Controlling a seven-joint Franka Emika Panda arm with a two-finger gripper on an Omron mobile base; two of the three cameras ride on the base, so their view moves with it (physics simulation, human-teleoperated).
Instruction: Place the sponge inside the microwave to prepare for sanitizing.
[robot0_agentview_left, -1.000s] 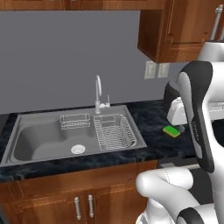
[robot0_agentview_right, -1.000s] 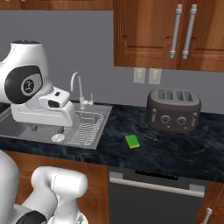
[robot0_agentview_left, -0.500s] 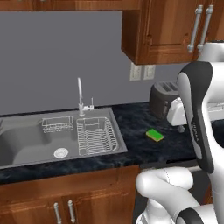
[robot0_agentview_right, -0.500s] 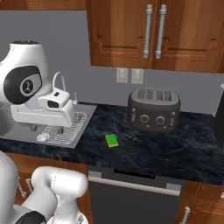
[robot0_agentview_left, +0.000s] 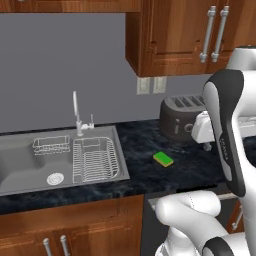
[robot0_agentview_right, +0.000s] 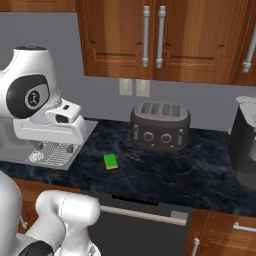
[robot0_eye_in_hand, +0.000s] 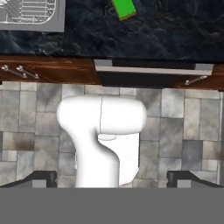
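- The sink (robot0_agentview_left: 20, 167) is sunk into the left end of the dark marbled counter (robot0_agentview_left: 142, 145), with a wire dish rack (robot0_agentview_left: 95, 159) in its right side and a slim faucet (robot0_agentview_left: 76, 114) rising behind it against the plain grey wall (robot0_agentview_left: 65, 60).
- The sponge (robot0_agentview_left: 163, 159) lies flat on bare counter, green face up, well apart from the sink's edge and in front of the toaster (robot0_agentview_left: 181, 116); from the hand view it sits near the top (robot0_eye_in_hand: 123, 8), above the counter's front edge.
- Wooden wall cabinets (robot0_agentview_right: 150, 35) with bar handles hang above, and two outlet plates (robot0_agentview_right: 134, 87) are set on the wall just under them.
- The toaster stands at the back of the counter (robot0_agentview_right: 160, 126), with a dark appliance (robot0_agentview_right: 245, 142) at the far right.
- Below the counter are wooden cabinet fronts and a dark appliance front (robot0_eye_in_hand: 151, 78), above a grey tiled floor (robot0_eye_in_hand: 183, 127).
- The gripper (robot0_eye_in_hand: 112, 178) looks down at the floor, jaws spread wide, holding nothing.
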